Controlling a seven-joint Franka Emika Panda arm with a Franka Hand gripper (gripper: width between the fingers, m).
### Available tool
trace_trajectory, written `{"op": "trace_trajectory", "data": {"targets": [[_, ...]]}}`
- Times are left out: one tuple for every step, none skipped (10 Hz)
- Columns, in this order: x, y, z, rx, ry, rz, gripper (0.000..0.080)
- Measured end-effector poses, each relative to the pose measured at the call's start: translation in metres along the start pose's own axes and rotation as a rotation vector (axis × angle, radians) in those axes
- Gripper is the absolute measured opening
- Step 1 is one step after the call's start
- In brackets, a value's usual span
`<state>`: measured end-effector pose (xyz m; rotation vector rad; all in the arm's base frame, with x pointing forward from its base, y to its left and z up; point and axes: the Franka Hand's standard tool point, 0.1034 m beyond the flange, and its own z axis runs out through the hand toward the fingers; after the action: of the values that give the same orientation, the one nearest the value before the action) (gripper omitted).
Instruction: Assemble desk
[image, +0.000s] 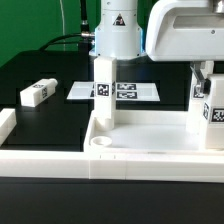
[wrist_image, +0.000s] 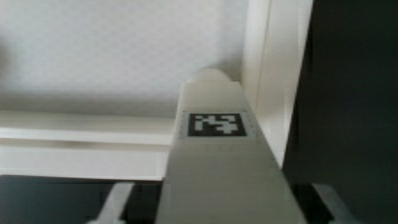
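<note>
At the exterior view's right end of the desk top (image: 140, 160), you had the gripper (image: 204, 78) poised straight above an upright leg (image: 212, 112), whose tag faced the camera. That leg's long axis ran vertically, in line with the fingers, so it lay directly below and between them, not off to either side. The wrist view showed the same leg (wrist_image: 221, 150) running away from the camera toward the top's raised rim (wrist_image: 270, 60).

The jaws stood either side of the leg's upper end. You could not have told from either view whether the pads pressed on it or stood just clear.

A second leg (image: 105, 95) stood upright at the top's far corner, and a third (image: 35, 94) lay flat on the black table (image: 50, 70), well apart.

By my judgement, the next move turned on that vertical axis sitting square over its corner socket.
</note>
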<state>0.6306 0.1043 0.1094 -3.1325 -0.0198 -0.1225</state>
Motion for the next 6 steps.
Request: {"op": "trace_trajectory", "data": {"targets": [[0.0,-0.0001,0.0,0.001,0.0,0.084,0.0288],[-0.0001,-0.0002,0.0,0.001,0.0,0.143,0.0288],[-0.0004,-0.0004,0.0003,0.006,-0.002,0.271,0.0288],[-0.0008,0.0009,0.0008,0.015,-0.004,0.401,0.0288],[-0.0007,0.0014,0.001,0.021,-0.005,0.462,0.0288],[-0.0007,0.0022,0.0013,0.03,-0.006,0.594,0.0288]]}}
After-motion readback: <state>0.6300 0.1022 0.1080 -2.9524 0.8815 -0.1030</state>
